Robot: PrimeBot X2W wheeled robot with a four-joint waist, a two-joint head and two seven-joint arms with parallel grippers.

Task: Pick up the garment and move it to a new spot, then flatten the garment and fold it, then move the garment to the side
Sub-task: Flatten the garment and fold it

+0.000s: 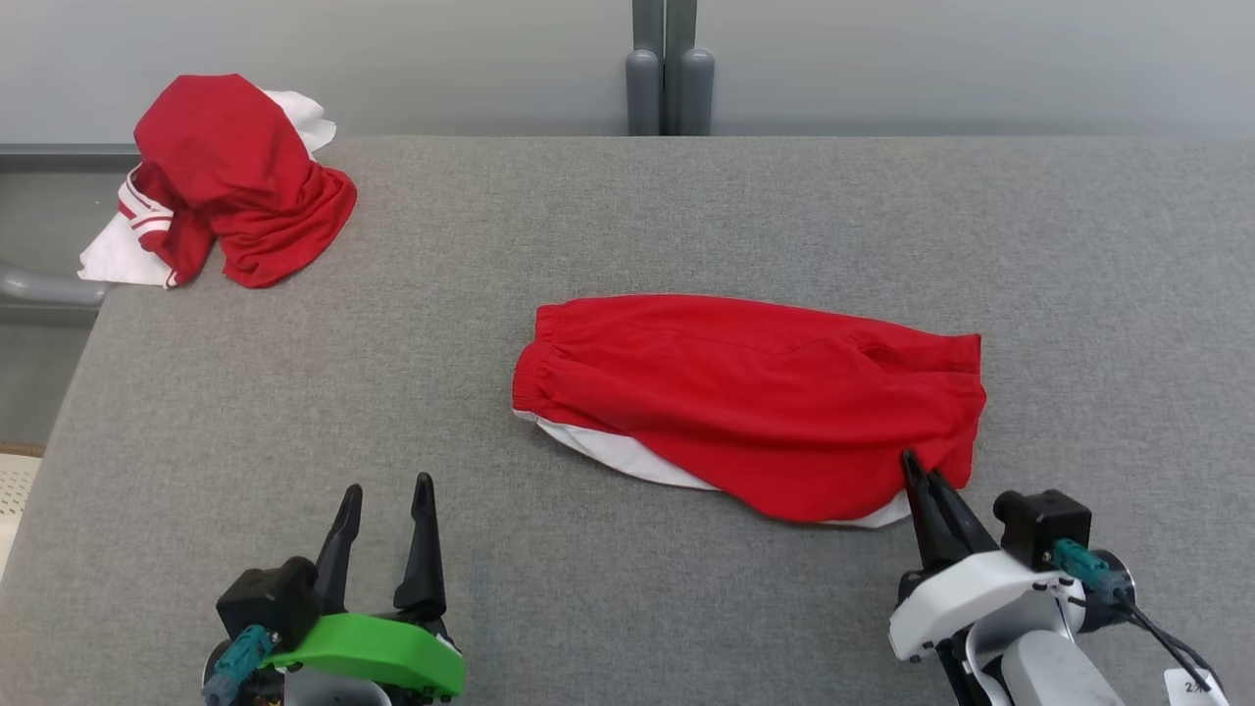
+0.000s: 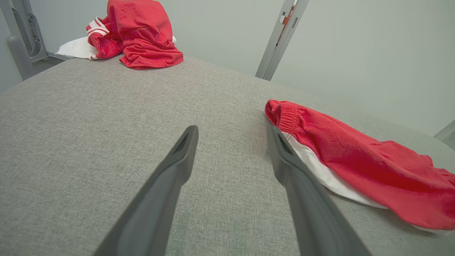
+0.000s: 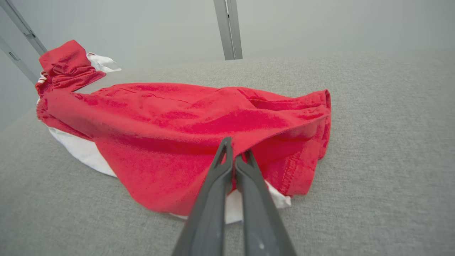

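Your right gripper (image 1: 917, 469) sits at the lower right of the head view, and its two dark fingers are squeezed together. They pinch a little fold of the red shorts (image 1: 755, 402) near the bottom right edge of the cloth. In the right wrist view, you can see the red cloth bunch up into a small ridge right at the tips.

Your left gripper (image 1: 387, 490) is at the lower left. Its fingers are spread wide with nothing between them, over the bare grey table (image 1: 686, 216).

The shorts lie in the middle of the frame, a bit to the right. They are mostly flat, with the stretchy waistband (image 1: 537, 368) on the left. A white layer (image 1: 627, 453) peeks out under the bottom edge.

A pile of red and white clothes (image 1: 235, 176) sits in the upper left of the frame, well apart from the shorts.
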